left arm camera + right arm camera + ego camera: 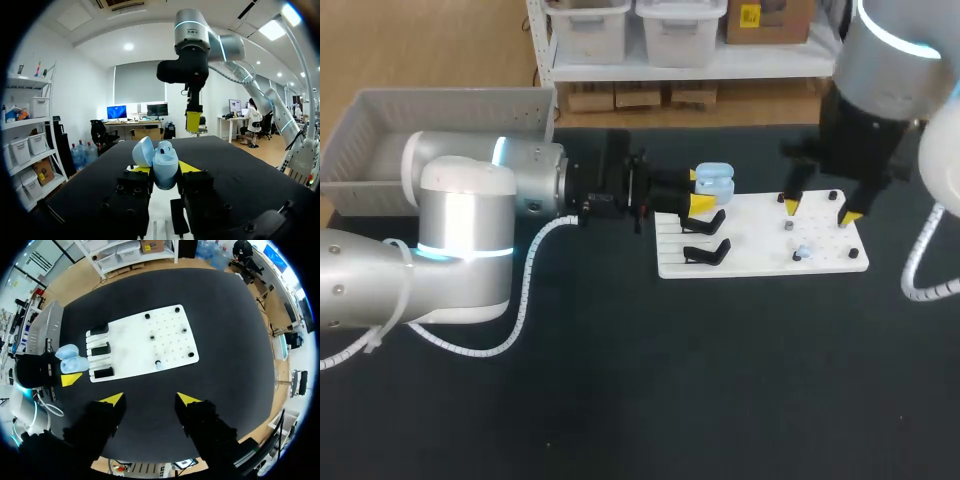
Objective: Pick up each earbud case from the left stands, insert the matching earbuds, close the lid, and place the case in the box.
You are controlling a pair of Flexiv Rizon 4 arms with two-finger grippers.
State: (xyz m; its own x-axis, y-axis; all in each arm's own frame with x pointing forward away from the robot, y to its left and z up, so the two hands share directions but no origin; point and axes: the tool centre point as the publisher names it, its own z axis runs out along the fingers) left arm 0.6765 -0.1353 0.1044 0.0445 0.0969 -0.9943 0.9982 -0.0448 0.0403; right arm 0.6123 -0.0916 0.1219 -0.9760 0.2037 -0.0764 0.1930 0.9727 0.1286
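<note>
A black bench carries a flat white pegboard plate with black stands at its left end. The left hand grips a pale blue, egg-shaped earbud case between both yellow tips, with the lid swung open, at the plate's stand end. The right hand hangs above the plate's right part, fingers spread wide, holding nothing. A small pale blue earbud lies on the plate near it. A grey plastic box sits at the far left.

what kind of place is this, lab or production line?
Probably a robotics lab bench: black table, white fixture board, grey box, and the left gripper holding an open earbud case.
</note>
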